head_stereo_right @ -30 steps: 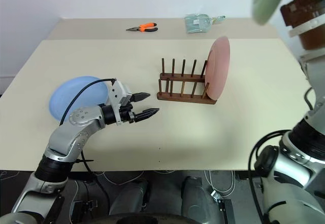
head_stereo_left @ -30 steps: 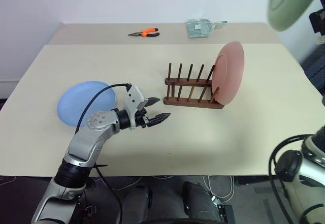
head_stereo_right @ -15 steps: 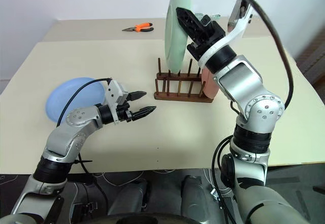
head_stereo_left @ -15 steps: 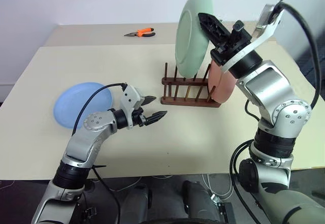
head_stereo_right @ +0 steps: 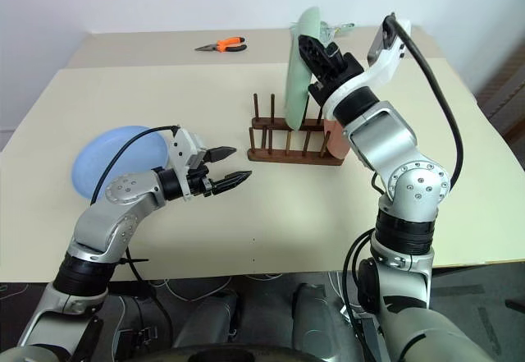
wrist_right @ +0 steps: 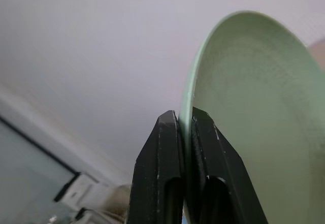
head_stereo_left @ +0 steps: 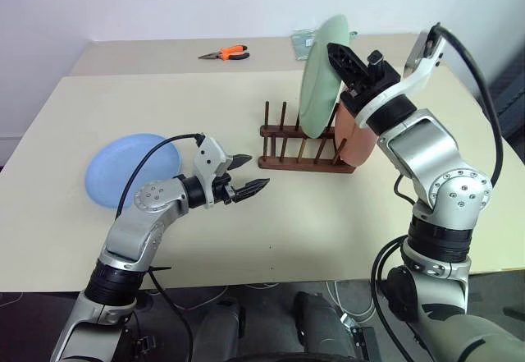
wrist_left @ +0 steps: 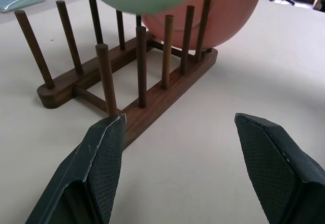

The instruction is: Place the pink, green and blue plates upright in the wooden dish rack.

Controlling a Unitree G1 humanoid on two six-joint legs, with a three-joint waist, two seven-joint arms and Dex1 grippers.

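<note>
green plate point(head_stereo_left: 318, 75) — pale mint, matte, upright

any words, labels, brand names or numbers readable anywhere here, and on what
None can be read.
The clear packet at the table's far edge may carry print, but it is too small to read.
The green plate, pink plate, blue plate, rack and pliers show no markings.
</note>
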